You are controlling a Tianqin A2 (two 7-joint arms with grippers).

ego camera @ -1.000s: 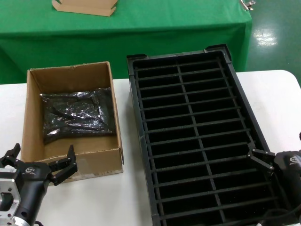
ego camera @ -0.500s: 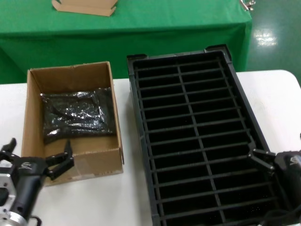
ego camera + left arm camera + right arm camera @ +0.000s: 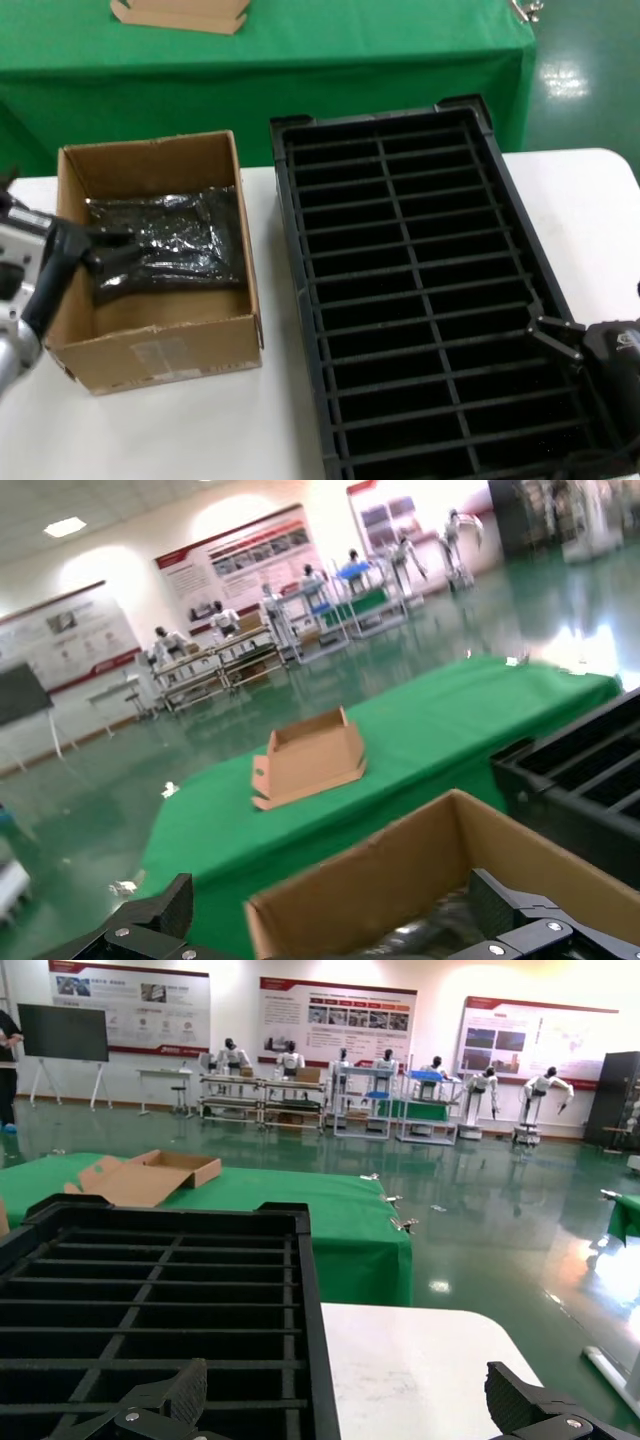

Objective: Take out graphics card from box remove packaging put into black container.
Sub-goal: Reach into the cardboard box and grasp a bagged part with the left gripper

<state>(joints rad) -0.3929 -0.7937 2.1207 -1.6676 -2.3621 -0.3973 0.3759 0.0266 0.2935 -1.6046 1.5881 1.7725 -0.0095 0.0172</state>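
The brown cardboard box (image 3: 150,330) stands open on the left of the white table. The shiny dark grey packaging (image 3: 170,245) lies inside it; the graphics card is hidden in it. My left gripper (image 3: 65,222) is open and straddles the box's left wall, with one finger over the bag. In the left wrist view the gripper (image 3: 335,910) has the box wall (image 3: 420,870) and a bit of the bag (image 3: 425,935) between its fingers. The black container (image 3: 420,290) lies to the right of the box. My right gripper (image 3: 592,318) is open and empty, parked astride the container's near right rim (image 3: 318,1360).
A flat cardboard tray piece (image 3: 180,14) lies on the green-clothed table (image 3: 330,50) behind. The white table (image 3: 590,210) shows bare to the right of the container and in front of the box. The container (image 3: 590,780) sits close to the box's right side.
My left gripper has moved forward and up from in front of the box to its left wall, with one finger now over the bag. The right arm has not moved.
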